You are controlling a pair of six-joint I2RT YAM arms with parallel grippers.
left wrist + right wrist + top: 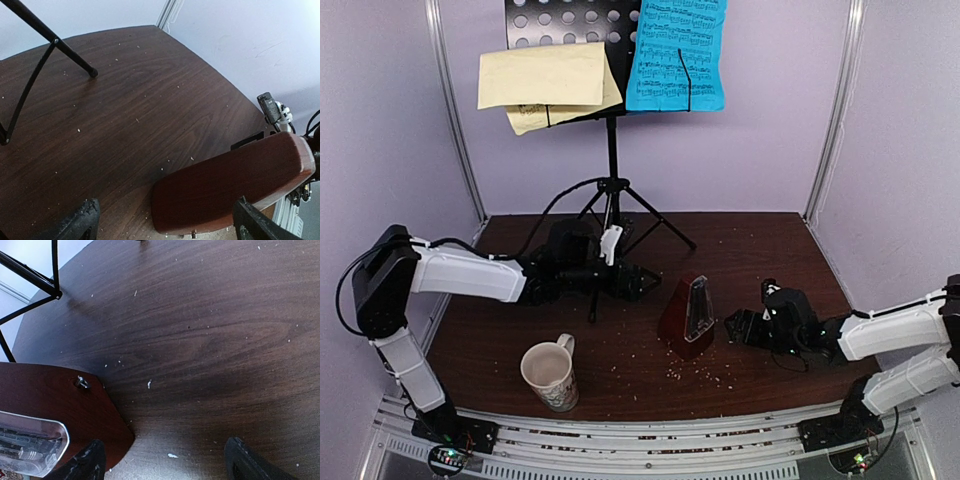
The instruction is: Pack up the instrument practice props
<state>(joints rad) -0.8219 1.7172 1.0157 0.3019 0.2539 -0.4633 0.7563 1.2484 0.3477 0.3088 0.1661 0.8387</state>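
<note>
The dark red-brown pyramid metronome (688, 318) with its clear cover stands upright at the table's middle. My left gripper (645, 283) is just left of it and open. In the left wrist view, the metronome's wooden side (235, 182) lies close ahead between the spread fingertips (82, 222), untouched. My right gripper (736, 326) is just right of it, open over bare wood. In the right wrist view, the metronome (50, 400) sits beside the left fingertip (85, 460). The black perforated music stand (611, 150) stands at the back with pale yellow sheets (542, 80) and a blue sheet (676, 52).
A cream patterned mug (550, 375) stands near the front edge, left of the metronome. The stand's tripod legs (50, 40) (30, 282) spread over the back of the dark wood table (770, 250). Pale crumbs are scattered on the wood. Lilac walls enclose the table.
</note>
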